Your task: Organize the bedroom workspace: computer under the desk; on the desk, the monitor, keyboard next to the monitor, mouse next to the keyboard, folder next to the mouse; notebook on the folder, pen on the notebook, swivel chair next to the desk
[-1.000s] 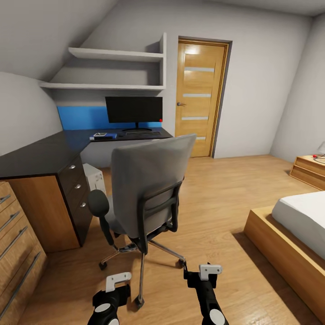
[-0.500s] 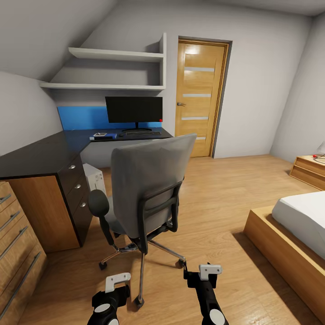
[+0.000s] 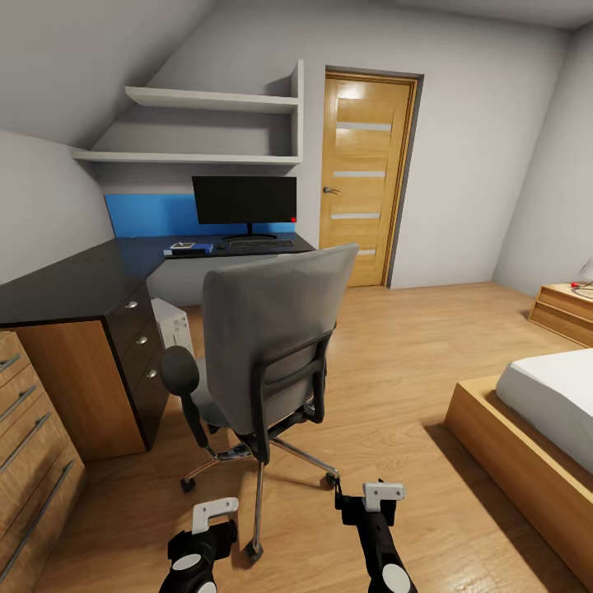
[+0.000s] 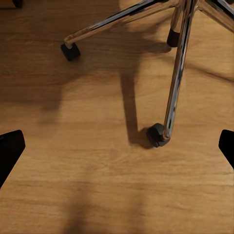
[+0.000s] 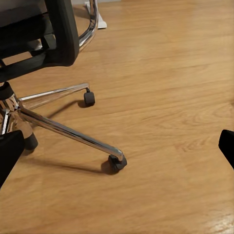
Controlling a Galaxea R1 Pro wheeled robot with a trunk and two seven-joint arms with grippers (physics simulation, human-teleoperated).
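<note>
Nearest, claws: my left claw (image 3: 216, 515) and right claw (image 3: 372, 496) hang low over the wood floor (image 3: 412, 362), both spread wide, gripping nothing.
Chair: grey swivel chair (image 3: 268, 346) just ahead, back turned to me, hiding its seat; I cannot tell whether a folder lies there.
Computer: white tower (image 3: 175, 325) under the dark L-shaped bench (image 3: 91, 280).
Far end: black monitor (image 3: 245, 200), keyboard (image 3: 261, 244) before it, a blue flat stack (image 3: 189, 248) beside.

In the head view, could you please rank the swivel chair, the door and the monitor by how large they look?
1. swivel chair, though it stands nearest the camera, which inflates it.
2. door.
3. monitor.
</note>
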